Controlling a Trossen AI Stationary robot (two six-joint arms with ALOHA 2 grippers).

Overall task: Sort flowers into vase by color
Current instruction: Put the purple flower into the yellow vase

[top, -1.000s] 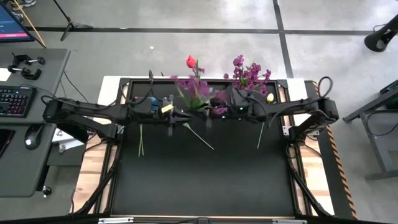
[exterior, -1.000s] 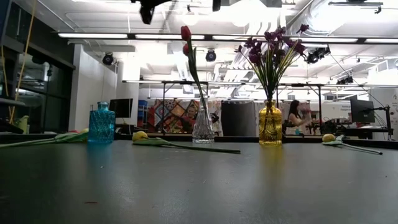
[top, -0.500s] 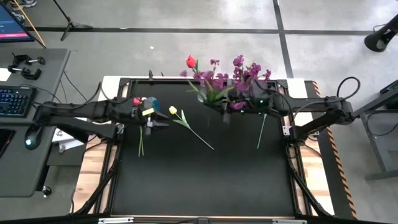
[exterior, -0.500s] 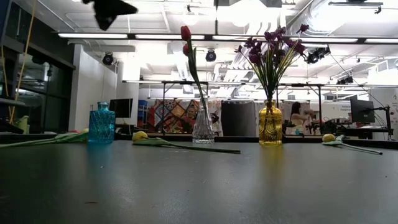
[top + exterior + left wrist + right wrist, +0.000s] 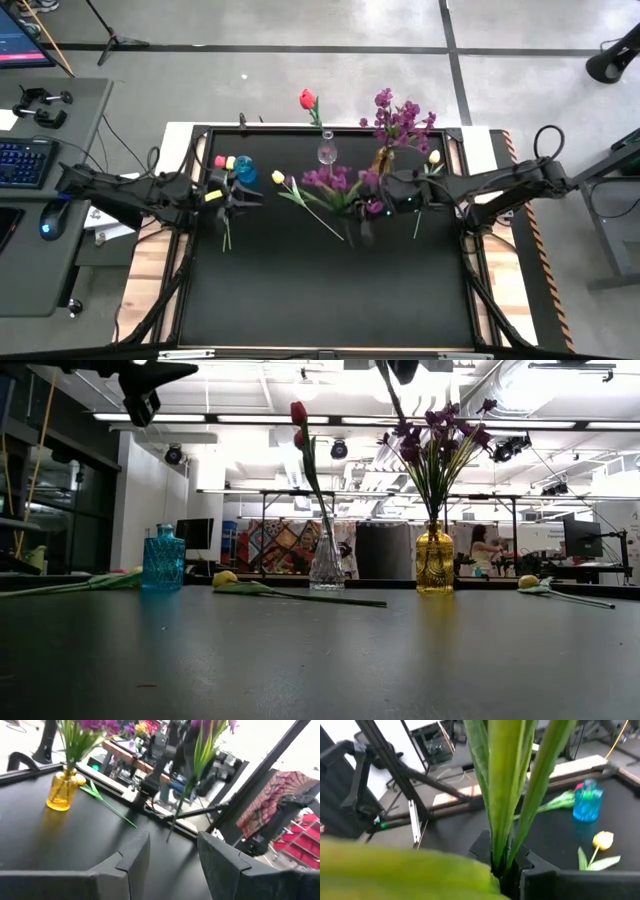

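High view: I'm counting three vases, with my right claw (image 5: 372, 208) clamping a purple sprig (image 5: 330, 181); my left claw (image 5: 243, 197) is hanging apart, probably empty.

Left arm reaches in from the table's left side, stretched roughly level, left gripper (image 5: 245, 197) raised above the left part of the table, fingers (image 5: 134, 862) parted with a clear gap, nothing between them. Right arm comes in from the right edge, bent at the elbow, right gripper (image 5: 368, 207) held up over the table's middle, its fingers (image 5: 520, 865) pinched tight on green stems.
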